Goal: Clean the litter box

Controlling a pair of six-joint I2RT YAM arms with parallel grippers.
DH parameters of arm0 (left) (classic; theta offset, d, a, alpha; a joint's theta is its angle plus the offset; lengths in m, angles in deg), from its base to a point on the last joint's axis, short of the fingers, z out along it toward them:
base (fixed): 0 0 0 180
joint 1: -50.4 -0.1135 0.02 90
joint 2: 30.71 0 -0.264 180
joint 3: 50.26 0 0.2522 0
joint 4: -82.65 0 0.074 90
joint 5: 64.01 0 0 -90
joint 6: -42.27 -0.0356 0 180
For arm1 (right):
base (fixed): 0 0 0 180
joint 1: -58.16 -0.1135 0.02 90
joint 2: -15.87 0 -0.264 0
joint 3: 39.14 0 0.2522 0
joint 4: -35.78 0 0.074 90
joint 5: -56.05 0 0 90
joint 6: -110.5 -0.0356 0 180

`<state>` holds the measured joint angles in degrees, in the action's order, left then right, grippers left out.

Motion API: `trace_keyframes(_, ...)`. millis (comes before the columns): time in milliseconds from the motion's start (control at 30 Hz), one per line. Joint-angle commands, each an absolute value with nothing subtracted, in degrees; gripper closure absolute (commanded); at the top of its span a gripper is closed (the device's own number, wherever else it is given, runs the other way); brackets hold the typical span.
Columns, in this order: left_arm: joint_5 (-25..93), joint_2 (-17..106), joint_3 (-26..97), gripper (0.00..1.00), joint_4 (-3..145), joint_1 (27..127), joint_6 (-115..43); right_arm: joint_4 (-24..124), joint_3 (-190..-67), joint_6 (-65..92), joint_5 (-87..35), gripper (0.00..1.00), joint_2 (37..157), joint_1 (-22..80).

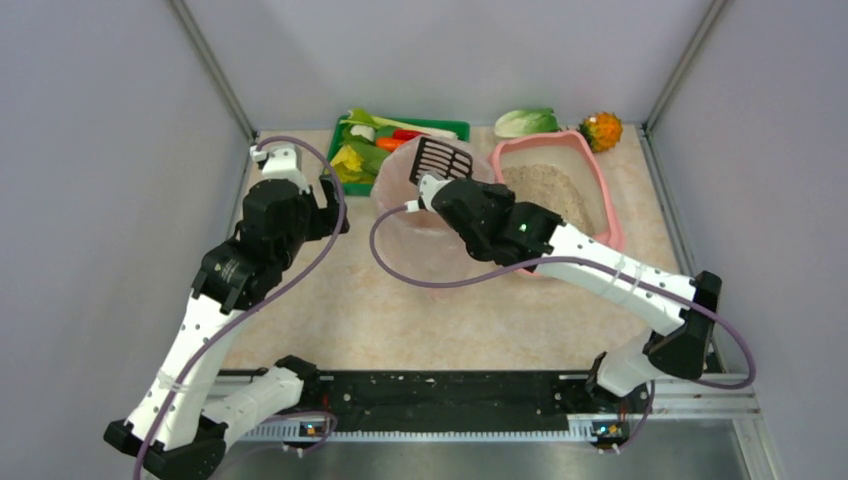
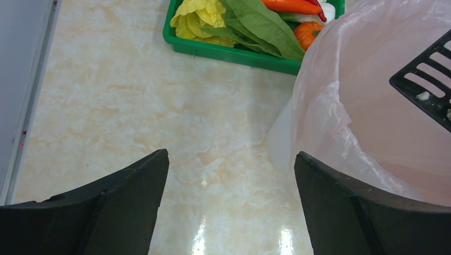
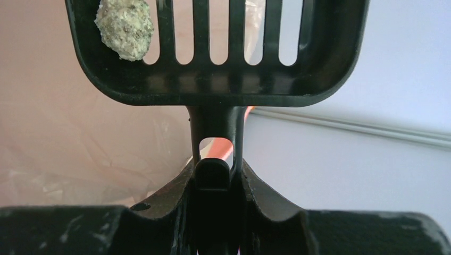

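While the right gripper (image 3: 213,172) pinches the handle of a black slotted scoop (image 3: 213,93) tight between its fingers, the scoop's head hangs over the open mouth of a translucent pink bag-lined bin (image 1: 393,215) in the back half of the table (image 1: 400,310). At least two pale, grainy clumps sit on the slats along one side of the scoop. The litter box (image 1: 604,190), a pink tray holding beige litter (image 1: 545,185), lies on the table just to the right of the bin, toward the back right, with the right arm crossing above its near left corner. The left gripper (image 2: 231,159) hovers above bare tabletop just left of the bin, its jaws spread wide and holding nothing. Behind the bin stands a green tray (image 1: 462,126) filled with leafy greens and red and orange vegetables. A loose leafy green (image 1: 525,122) and a spiky orange item (image 1: 601,130) rest at the litter box's far side.
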<state>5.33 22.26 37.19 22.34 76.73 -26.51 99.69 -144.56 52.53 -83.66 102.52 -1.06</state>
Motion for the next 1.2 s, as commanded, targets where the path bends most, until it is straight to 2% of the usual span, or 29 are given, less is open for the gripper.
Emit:
trace_keyframes(0,4.88,21.33,36.77,0.07,25.6,76.46,-25.53,81.14,-139.17,66.68,-96.37,1.0,98.34,-2.25)
trace_keyframes(200,4.55,21.0,36.69,0.06,25.76,76.46,-26.23,51.47,-127.54,91.0,-99.73,1.0,93.69,-4.53)
trace_keyframes(400,4.26,20.75,36.45,0.06,26.39,76.48,-26.87,22.26,-116.55,115.89,-98.19,1.0,91.94,-6.05)
trace_keyframes(533,3.95,20.62,36.45,0.06,27.02,76.5,-27.53,10.27,-110.85,126.84,-95.35,1.0,90.69,-6.1)
trace_keyframes(833,4.4,20.9,36.44,0.06,27.99,76.48,-28.53,10.37,-108.91,131.53,-90.24,1.0,87.64,-6.4)
trace_keyframes(1033,4.51,21.12,36.73,0.06,28.19,76.5,-29.34,30.29,-107.51,130.92,-79.19,1.0,81.11,-3.82)
trace_keyframes(1167,4.48,20.93,36.61,0.06,28.1,76.44,-29.62,34.81,-110.13,131.27,-78.05,1.0,80.82,-2.18)
